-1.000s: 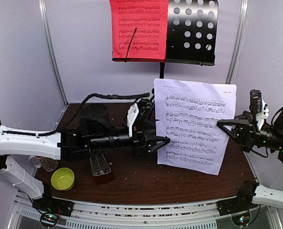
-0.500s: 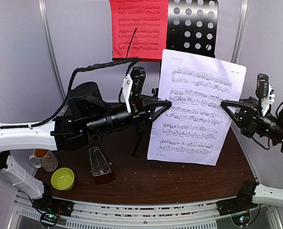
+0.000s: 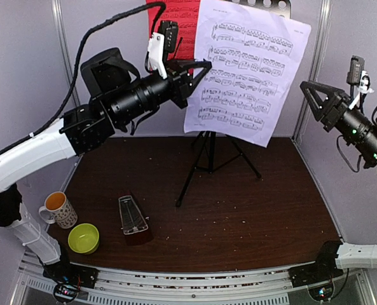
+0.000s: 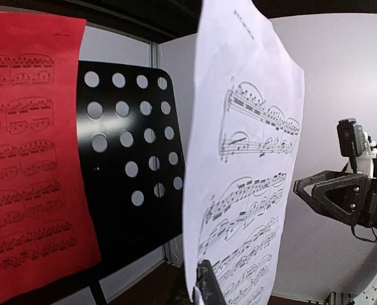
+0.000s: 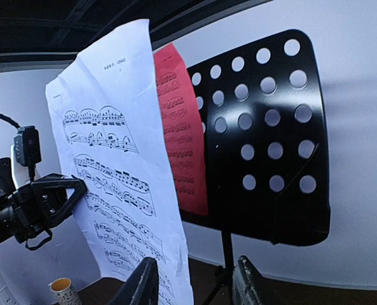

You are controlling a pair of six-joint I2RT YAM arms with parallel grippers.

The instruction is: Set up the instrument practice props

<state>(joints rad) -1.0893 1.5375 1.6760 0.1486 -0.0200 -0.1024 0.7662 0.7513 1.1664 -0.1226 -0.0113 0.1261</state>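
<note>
My left gripper [image 3: 203, 65] is raised high and shut on the left edge of the white sheet of music [image 3: 248, 70]. The sheet hangs upright in front of the black perforated desk [image 4: 131, 159] of the music stand [image 3: 208, 155]. The red sheet [image 4: 29, 159] rests on the desk's left half. My right gripper [image 3: 308, 93] stands open just right of the white sheet and apart from it. In the right wrist view its fingers [image 5: 140, 283] are spread, with the sheet's lower corner [image 5: 175, 279] hanging ahead of them. The dark-wood metronome [image 3: 134, 220] stands on the table at the front left.
A patterned mug [image 3: 60, 210] and a yellow-green bowl [image 3: 83, 238] sit at the table's front left corner. The stand's tripod legs [image 3: 189, 179] spread over the middle back of the brown table [image 3: 271, 216]. Grey walls close in the back and sides.
My left arm has lifted the white sheet up in front of the stand's desk. The right gripper has opened and let go of the sheet's right edge.
</note>
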